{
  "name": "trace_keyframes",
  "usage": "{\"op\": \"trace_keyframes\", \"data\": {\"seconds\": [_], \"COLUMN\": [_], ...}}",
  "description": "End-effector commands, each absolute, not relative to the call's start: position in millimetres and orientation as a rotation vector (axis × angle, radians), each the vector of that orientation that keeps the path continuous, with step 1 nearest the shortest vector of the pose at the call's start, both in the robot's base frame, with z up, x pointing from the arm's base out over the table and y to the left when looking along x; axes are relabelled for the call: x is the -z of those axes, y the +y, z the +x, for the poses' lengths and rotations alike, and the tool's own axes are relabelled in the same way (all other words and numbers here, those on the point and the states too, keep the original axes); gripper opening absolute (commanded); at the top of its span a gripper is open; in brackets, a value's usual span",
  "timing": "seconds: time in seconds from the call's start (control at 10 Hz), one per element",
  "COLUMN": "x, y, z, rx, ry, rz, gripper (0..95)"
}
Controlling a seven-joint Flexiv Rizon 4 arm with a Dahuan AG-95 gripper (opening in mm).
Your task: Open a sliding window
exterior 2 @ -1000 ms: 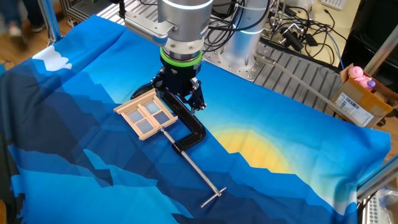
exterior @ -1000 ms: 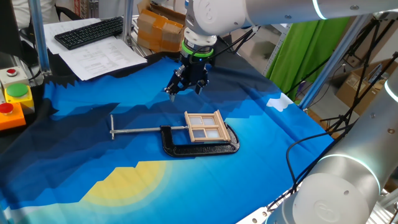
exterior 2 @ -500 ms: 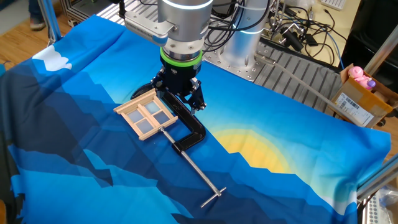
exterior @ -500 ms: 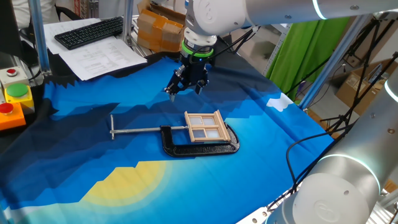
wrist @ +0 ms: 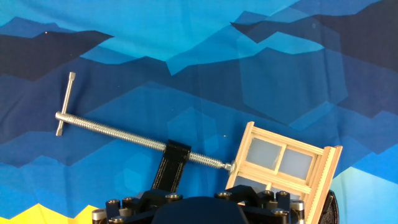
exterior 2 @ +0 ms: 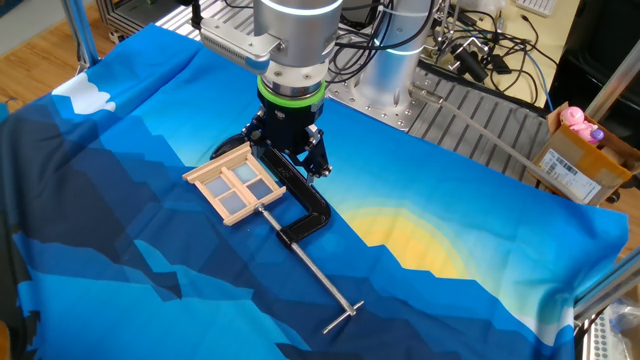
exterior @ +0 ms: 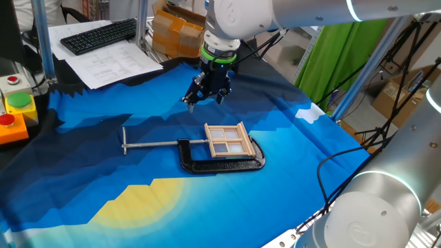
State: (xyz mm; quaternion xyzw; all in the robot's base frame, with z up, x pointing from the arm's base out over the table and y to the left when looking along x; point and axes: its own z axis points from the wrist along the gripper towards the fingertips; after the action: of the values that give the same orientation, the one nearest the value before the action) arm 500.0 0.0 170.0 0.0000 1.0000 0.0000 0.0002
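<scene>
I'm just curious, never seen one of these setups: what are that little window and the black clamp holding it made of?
The sliding window looks like light, unpainted wood: pale tan frame and crossbars, matte. Its panes seem frosted plastic, pale blue and cloudy. The clamp has a black matte body, perhaps plastic or painted metal; that's unclear. Its long screw bar is shiny, threaded and silver, likely steel.

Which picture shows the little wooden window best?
One fixed view: the sliding window shows whole, unobstructed, gripped by the black clamp. The other fixed view shows it partly behind the gripper; the hand view cuts its bottom off.
</scene>
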Motion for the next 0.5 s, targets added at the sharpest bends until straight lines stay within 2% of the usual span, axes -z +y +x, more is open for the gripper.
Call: {"op": "trace_keyframes", "data": {"seconds": [0.1, 0.2, 0.5], "x": [-170.0, -169.4, -166.6], "y": [0.0, 0.3, 1.8], "z": [500.0, 498.9, 495.2], "rx": [0.0, -0.056, -0.056], "ry": [3.142, 3.125, 3.126], "rz": [0.0, 0.108, 0.104], "gripper": [95.0, 0.0, 0.0]}}
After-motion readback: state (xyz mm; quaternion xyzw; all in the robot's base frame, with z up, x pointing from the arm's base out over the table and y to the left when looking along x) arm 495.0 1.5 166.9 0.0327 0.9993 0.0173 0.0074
